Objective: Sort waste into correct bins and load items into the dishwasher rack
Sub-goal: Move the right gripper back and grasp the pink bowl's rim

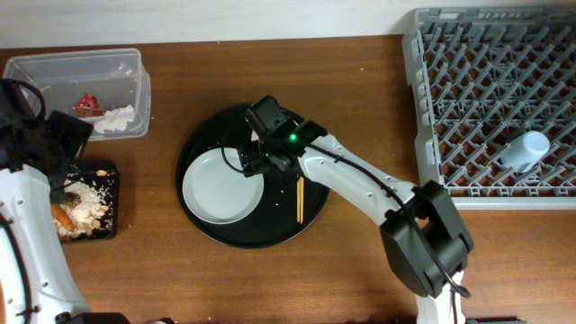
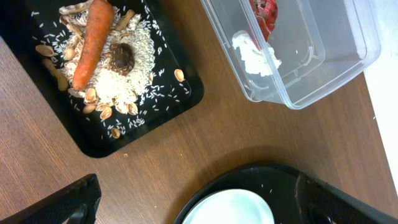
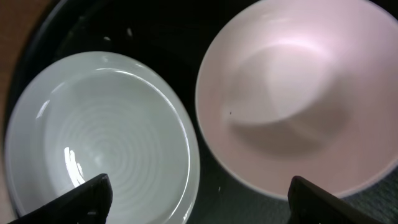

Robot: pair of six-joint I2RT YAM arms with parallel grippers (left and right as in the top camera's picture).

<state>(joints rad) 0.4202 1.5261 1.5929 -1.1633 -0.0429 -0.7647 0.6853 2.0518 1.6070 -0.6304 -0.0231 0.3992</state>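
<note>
The shallow black tray (image 2: 177,93) holds an orange carrot (image 2: 93,40), a brown lump (image 2: 121,57) and rice crumbs (image 2: 130,84). The clear tub (image 2: 329,56) holds the red wrapper (image 2: 264,9) and white tissue (image 2: 255,55). My left gripper (image 2: 196,190) is open and empty above the table between the black tray and the round tray. The pale plate (image 3: 99,137) and pinkish bowl (image 3: 292,93) lie side by side. My right gripper (image 3: 199,186) is open above the gap between them. In the overhead view it (image 1: 263,160) hides the bowl. Chopsticks (image 1: 300,198) lie right of the plate (image 1: 220,187). The light-blue cup (image 1: 525,150) lies in the grey rack (image 1: 486,54).
The large round black tray (image 1: 270,229) under the plate and bowl sits at the table's middle. The tub (image 1: 126,63) and the black tray (image 1: 108,227) stand at the far left, and the rack fills the right side. My right arm reaches across from the lower right.
</note>
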